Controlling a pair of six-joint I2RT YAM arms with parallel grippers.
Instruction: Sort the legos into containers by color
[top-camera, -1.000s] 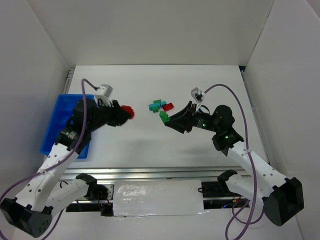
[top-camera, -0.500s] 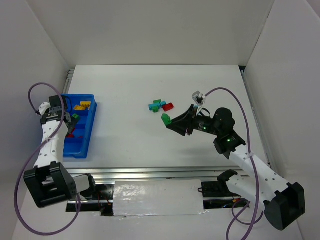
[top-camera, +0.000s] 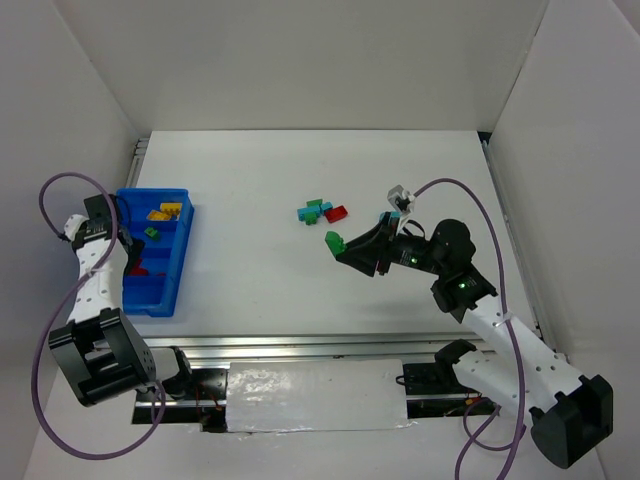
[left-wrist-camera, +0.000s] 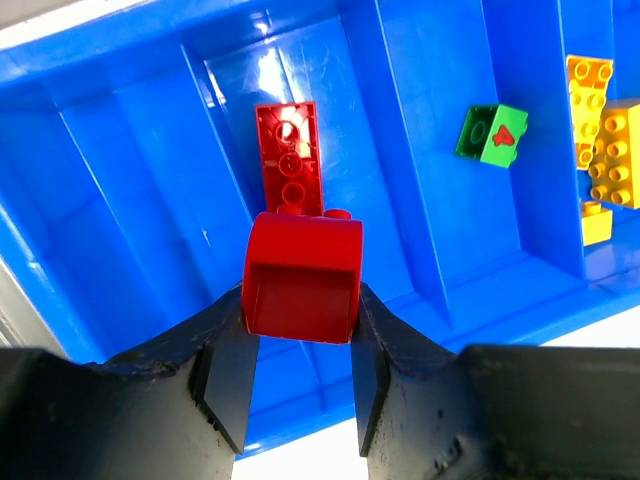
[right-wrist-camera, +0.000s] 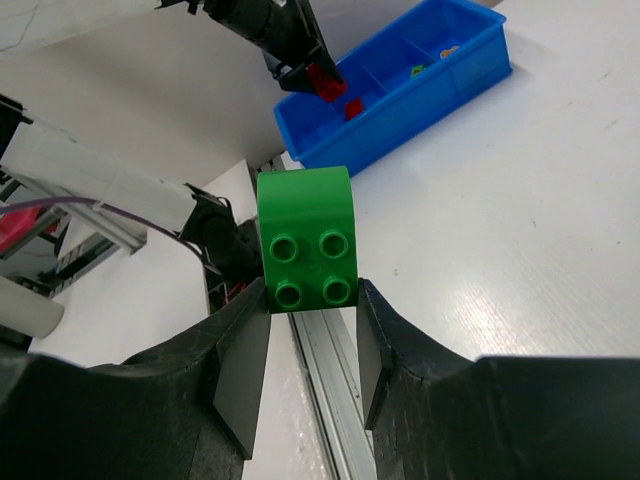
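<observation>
The blue tray lies at the left. Its far compartment holds yellow bricks, the one after it a green brick, and the third a flat red brick. My left gripper is shut on a rounded red brick and holds it above the compartment with the flat red brick; in the top view it hangs over the tray. My right gripper is shut on a rounded green brick and holds it above the table's middle.
Green, teal and red bricks lie in a small cluster on the table, just beyond the right gripper. White walls close in the left, back and right. A metal rail runs along the near edge.
My left arm has swung from the table's middle to the far left, carrying the red brick over the tray. My right gripper has drifted slightly toward me with the green brick.
</observation>
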